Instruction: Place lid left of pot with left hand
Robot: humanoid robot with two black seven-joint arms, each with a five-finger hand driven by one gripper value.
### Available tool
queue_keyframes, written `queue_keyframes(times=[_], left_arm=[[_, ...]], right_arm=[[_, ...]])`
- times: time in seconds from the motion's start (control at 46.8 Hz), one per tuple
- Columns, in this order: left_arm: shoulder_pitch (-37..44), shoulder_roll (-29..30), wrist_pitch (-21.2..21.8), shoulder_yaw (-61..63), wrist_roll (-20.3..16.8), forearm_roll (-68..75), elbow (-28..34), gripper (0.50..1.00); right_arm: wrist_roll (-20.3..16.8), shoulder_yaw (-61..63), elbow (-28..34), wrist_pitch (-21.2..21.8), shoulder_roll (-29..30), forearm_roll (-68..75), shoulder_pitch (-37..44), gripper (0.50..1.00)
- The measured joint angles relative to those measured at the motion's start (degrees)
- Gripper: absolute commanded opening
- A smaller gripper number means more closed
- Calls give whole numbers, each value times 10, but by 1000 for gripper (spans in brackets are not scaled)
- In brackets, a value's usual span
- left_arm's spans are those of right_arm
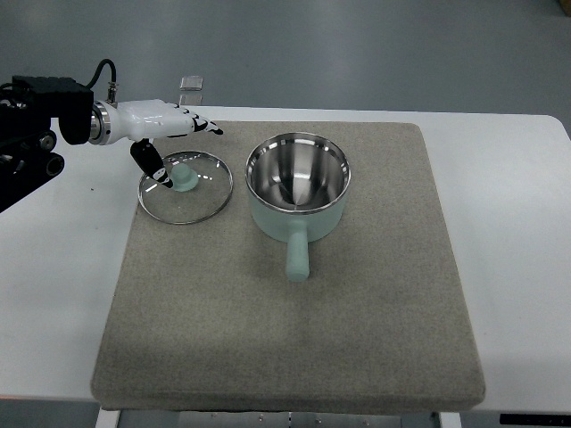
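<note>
The left hand point(169, 134) hovers over the glass lid point(185, 186), fingers stretched out, thumb apparently just off the knob and holding nothing. The lid lies flat on the mat point(285, 339) left of the pot point(297, 192), so only withdrawing seems left.

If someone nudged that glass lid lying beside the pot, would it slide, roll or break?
The lid lies flat on the grey mat, so it probably would not roll. The mat looks felt-like, so sliding would likely drag. It appears to be glass with a metal rim, so probably stiff and breakable if dropped.
</note>
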Motion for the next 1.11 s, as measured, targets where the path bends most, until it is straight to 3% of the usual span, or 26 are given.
queue_keyframes(times=[0.363,0.705,0.875,1.11], left_arm=[[18,-28,62,5,0,-355,86,994],[61,-43,53,-34,3,-584,110,996],[65,-38,-12,-53,26,-715,119,996],[68,-40,-124,-139,124,-811,173,996]], right_arm=[[0,0,0,0,0,0,0,921],[0,0,0,0,0,0,0,923],[0,0,0,0,0,0,0,921],[0,0,0,0,0,0,0,921]])
